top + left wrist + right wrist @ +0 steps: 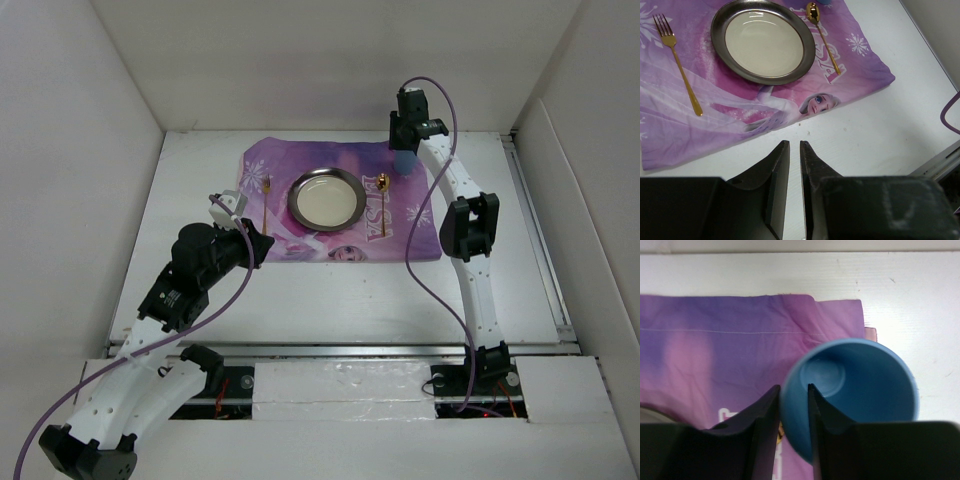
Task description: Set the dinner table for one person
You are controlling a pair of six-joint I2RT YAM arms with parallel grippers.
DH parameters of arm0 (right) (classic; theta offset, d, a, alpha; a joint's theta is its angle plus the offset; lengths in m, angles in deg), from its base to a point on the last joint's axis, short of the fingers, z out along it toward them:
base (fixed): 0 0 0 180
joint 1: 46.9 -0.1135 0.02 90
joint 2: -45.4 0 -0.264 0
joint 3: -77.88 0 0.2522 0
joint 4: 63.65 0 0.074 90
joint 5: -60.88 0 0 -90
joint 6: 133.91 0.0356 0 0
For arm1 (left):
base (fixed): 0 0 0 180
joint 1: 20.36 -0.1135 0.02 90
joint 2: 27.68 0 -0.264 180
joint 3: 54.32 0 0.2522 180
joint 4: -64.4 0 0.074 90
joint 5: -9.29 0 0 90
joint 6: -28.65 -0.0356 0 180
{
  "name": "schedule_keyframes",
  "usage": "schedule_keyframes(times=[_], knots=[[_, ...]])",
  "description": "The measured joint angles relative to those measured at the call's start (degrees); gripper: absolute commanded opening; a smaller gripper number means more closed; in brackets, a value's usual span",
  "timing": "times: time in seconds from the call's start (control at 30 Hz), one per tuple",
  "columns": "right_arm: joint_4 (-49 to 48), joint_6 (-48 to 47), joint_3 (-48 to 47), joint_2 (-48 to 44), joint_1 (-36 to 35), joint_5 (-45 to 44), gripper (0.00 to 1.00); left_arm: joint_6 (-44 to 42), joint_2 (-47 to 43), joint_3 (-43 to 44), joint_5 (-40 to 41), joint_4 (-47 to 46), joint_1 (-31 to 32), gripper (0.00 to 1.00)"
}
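Top external view: the large flat plain white bench (330,300) fills the middle of the scene. White walls (120,180) enclose it on the left, right and far sides, and a metal rail (330,349) runs along its near edge.

A purple snowflake-printed cloth placemat (330,155) lies flat on the far half of the bench, slightly skewed. On it sits a round plate with a dark metal rim and a cream centre (325,197), with nothing on it. A slim gold fork (680,70) lies on the mat to the left of the plate, tines pointing to the far side. A gold spoon (822,42) lies just right of the plate across the printed lettering, bowl to the far side.

A blue plastic cup (865,380) stands upright at the far right corner of the placemat, mouth up. How much of its base rests on the cloth cannot be told.

The right hand (793,386) reaches down over the cup. One finger is outside the rim and the other is inside, with the cup wall between them. It is opening, loosening its hold on the wall.

The left hand (794,144) hovers over bare bench just short of the near edge of the placemat. It is released and grasps nothing, its two dark fingers (780,165) only a thin slit apart.
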Motion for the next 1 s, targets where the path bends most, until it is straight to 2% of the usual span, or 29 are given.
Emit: schedule_keyframes(times=[0.07,0.17,0.23,0.43,0.53,0.57,0.6,0.83,0.9,1.0], knots=[[0.04,-0.04,0.02,0.17,0.0,-0.2,0.48,0.0,0.13,-0.02,0.02,-0.02,-0.02,0.12],[-0.52,0.0,0.61,0.0,0.0,-0.5,0.55,0.0,0.26,0.0,0.04,0.0,-0.02,0.12],[-1.55,0.02,2.36,-0.74,0.0,-0.42,0.56,0.0,0.26,0.0,0.13,0.0,-0.02,0.13],[-3.93,1.4,12.48,-8.72,0.02,0.94,0.66,-0.02,0.26,0.0,0.76,0.0,0.0,0.28],[-5.79,2.4,16.98,-15.58,0.02,1.42,0.79,0.02,0.26,0.0,1.55,0.02,0.0,0.34],[-6.51,2.64,17.94,-17.94,0.02,1.53,0.94,0.02,0.26,-0.02,1.79,0.02,0.0,0.37],[-7.52,2.93,18.88,-20.41,0.02,1.53,1.0,0.02,0.26,0.0,2.03,0.04,0.0,0.38],[-15.17,3.98,27.17,-37.13,0.02,1.75,1.0,0.11,-0.72,0.0,3.98,0.44,0.0,0.42],[-18.4,5.33,34.53,-43.15,0.02,2.12,1.0,0.31,-2.12,0.0,4.96,0.39,0.0,0.46],[-26.01,8.39,52.17,-55.04,0.02,4.35,1.0,0.92,-5.31,0.0,6.54,0.33,0.0,0.49]])
